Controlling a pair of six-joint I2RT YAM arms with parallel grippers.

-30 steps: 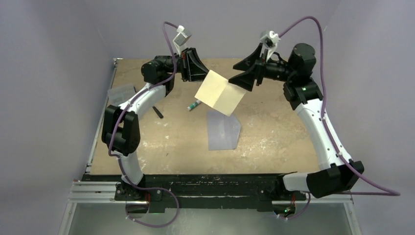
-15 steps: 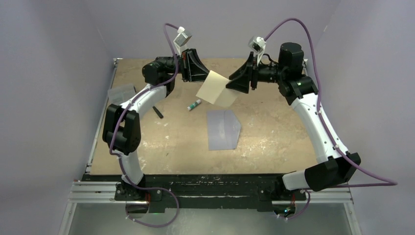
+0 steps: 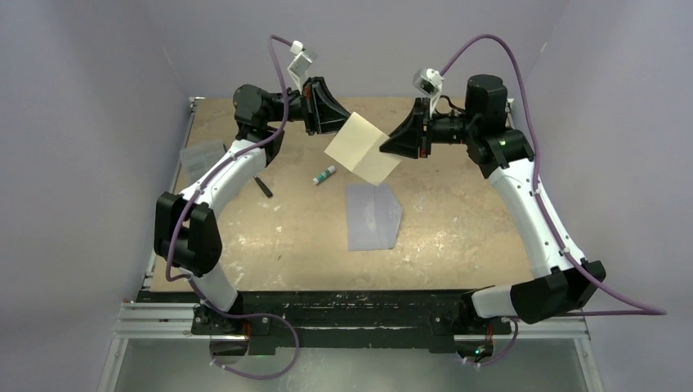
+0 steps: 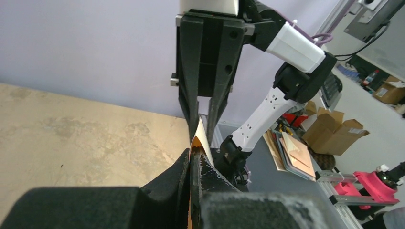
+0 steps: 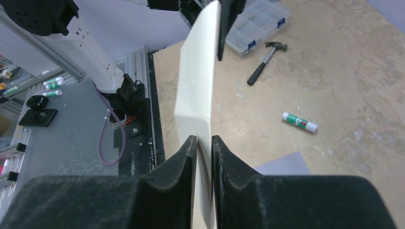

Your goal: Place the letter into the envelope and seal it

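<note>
The peach-tan letter (image 3: 362, 149) hangs tilted in the air over the back of the table, above the grey-blue envelope (image 3: 373, 216), which lies flat with its flap open. My left gripper (image 3: 342, 122) is shut on the letter's upper left corner (image 4: 203, 138). My right gripper (image 3: 388, 147) straddles the letter's right edge (image 5: 196, 81). Its jaws stand a narrow gap apart with the sheet between them, and the sheet lies against one finger only. In the right wrist view a corner of the envelope (image 5: 282, 166) shows below the jaws.
A glue stick (image 3: 324, 174) lies left of the envelope on the tan table (image 3: 458, 220). A small hammer (image 3: 262, 186) and a clear ribbed plastic box (image 3: 202, 158) sit near the table's left edge.
My right gripper moved down onto the letter's right edge and its jaws narrowed from wide open to a thin gap. The left arm shifted slightly, still holding the letter.
</note>
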